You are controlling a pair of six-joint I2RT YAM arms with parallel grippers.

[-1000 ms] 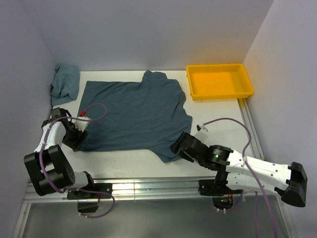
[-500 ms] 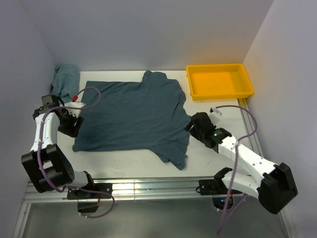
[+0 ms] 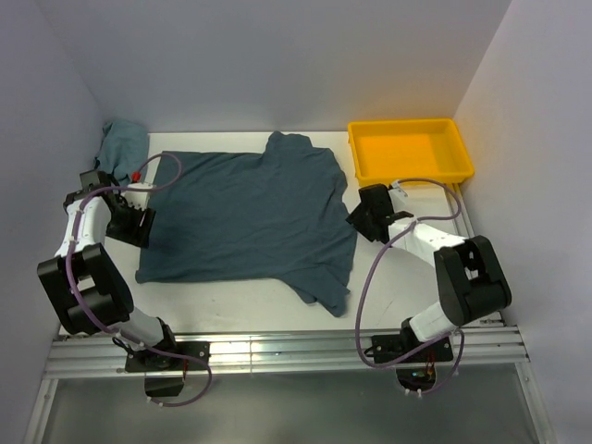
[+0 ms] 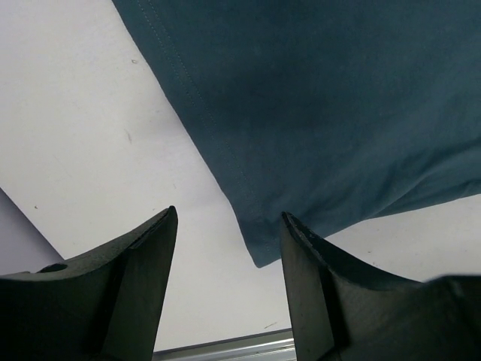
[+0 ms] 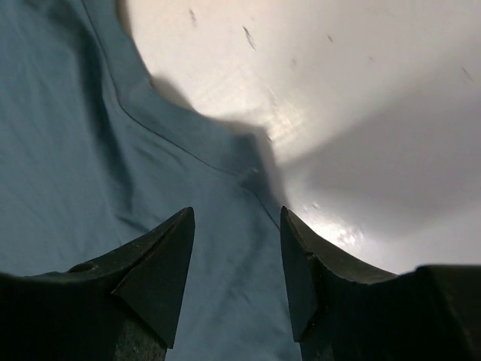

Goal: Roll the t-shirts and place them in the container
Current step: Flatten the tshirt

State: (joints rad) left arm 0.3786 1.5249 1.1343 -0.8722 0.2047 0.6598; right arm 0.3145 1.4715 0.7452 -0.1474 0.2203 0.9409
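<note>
A slate-blue t-shirt (image 3: 250, 213) lies spread flat on the white table, with one sleeve (image 3: 331, 294) pointing toward the near edge. A second t-shirt (image 3: 120, 150) sits crumpled at the back left corner. My left gripper (image 3: 139, 225) stands open at the flat shirt's left edge. In the left wrist view the left gripper (image 4: 228, 214) hovers over the hem corner (image 4: 259, 252) and bare table, holding nothing. My right gripper (image 3: 359, 220) is open at the shirt's right edge. In the right wrist view the right gripper (image 5: 237, 212) sits just above the fabric (image 5: 113, 173) near its seam.
A yellow tray (image 3: 369, 171) stands at the back right, just behind the right gripper. Grey walls close in on the left, back and right. A metal rail (image 3: 277, 347) runs along the near edge by the arm bases.
My right arm swung back from the near sleeve to the shirt's right edge, its jaws narrowing. The sleeve now lies flat, shifted a little right. My left gripper moved back along the left edge.
</note>
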